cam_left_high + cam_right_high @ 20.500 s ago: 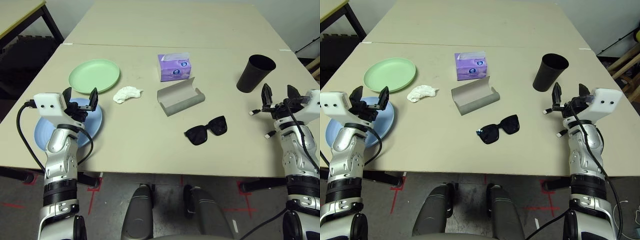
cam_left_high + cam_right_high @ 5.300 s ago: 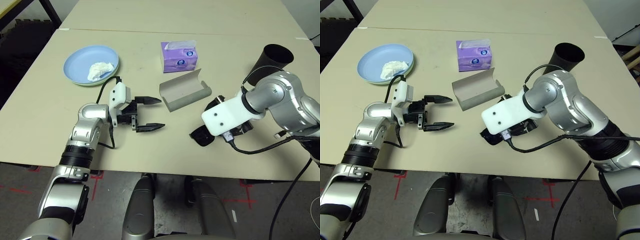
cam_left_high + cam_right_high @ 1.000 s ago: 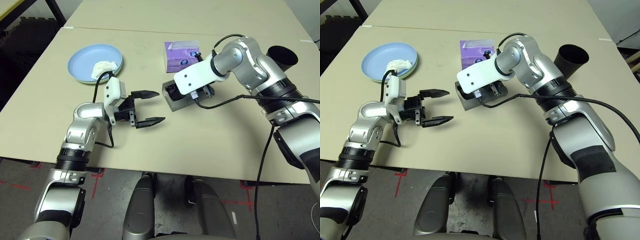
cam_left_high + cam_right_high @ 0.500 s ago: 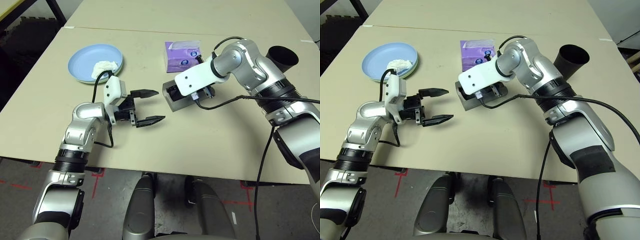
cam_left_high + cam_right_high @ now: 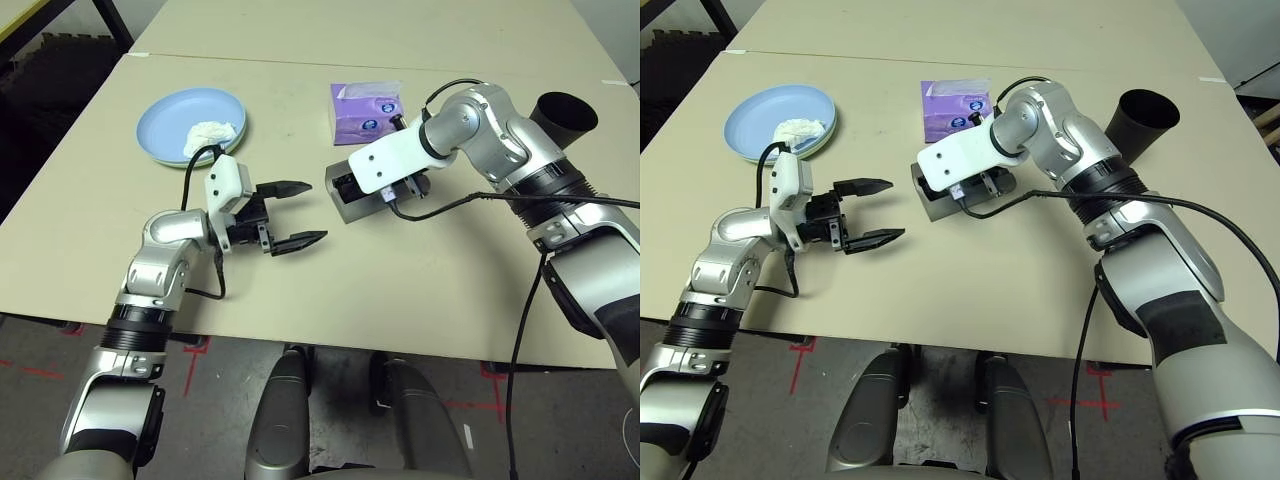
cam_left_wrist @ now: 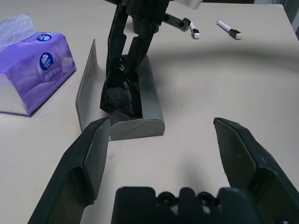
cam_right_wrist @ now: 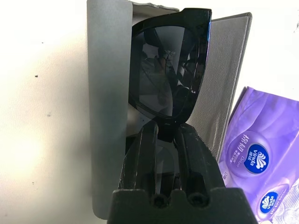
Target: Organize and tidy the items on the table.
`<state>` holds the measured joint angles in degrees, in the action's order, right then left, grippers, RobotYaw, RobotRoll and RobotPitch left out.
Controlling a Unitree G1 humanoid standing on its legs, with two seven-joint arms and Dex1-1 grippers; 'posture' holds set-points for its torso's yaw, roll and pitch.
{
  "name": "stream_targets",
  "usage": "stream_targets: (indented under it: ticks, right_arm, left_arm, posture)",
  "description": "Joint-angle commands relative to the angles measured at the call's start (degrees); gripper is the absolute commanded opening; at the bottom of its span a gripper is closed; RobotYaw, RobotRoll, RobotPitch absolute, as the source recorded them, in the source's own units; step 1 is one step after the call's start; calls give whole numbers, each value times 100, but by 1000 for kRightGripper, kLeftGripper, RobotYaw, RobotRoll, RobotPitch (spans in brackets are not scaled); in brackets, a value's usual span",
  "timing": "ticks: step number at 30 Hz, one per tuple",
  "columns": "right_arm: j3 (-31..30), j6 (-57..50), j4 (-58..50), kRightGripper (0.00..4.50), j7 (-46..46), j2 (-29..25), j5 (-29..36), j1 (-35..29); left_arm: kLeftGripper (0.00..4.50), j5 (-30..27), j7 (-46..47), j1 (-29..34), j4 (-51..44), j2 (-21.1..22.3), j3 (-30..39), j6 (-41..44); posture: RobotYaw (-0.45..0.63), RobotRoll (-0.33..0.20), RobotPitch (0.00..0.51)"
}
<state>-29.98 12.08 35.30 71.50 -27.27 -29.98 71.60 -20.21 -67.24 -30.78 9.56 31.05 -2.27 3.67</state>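
From the head view, your left gripper [image 5: 300,214] hovers wide open and empty over the table [image 5: 420,290], while your right gripper [image 5: 345,188] reaches into the grey glasses case [image 5: 362,209]. In the left wrist view, the black sunglasses [image 6: 122,88] sit partly in the case. In the right wrist view, your fingers [image 7: 145,154] are clamped on the sunglasses' bridge, beside the purple tissue box [image 7: 259,140].

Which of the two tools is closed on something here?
The right tool, clamped on the black sunglasses over the grey glasses case. The left tool stands wide open, holding nothing.
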Motion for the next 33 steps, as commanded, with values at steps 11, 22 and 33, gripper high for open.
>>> stream_targets:
  ticks: [11,22,33]
  right_arm:
    - [-76,-10,-151,537,261,-52,-15,-92]
    - [53,-206,-199,3324,304,-101,51,3]
    - [417,-683,-642,4485,842,-367,616,10]
  left_arm:
    - [4500,73,1,-13,11,37,-21,-67]
    - [4500,120,-42,-69,171,44,-32,-145]
    - [4500,156,-102,-216,392,-39,-88,-245]
  posture:
    - [280,0,228]
    - [258,0,217]
    - [231,0,209]
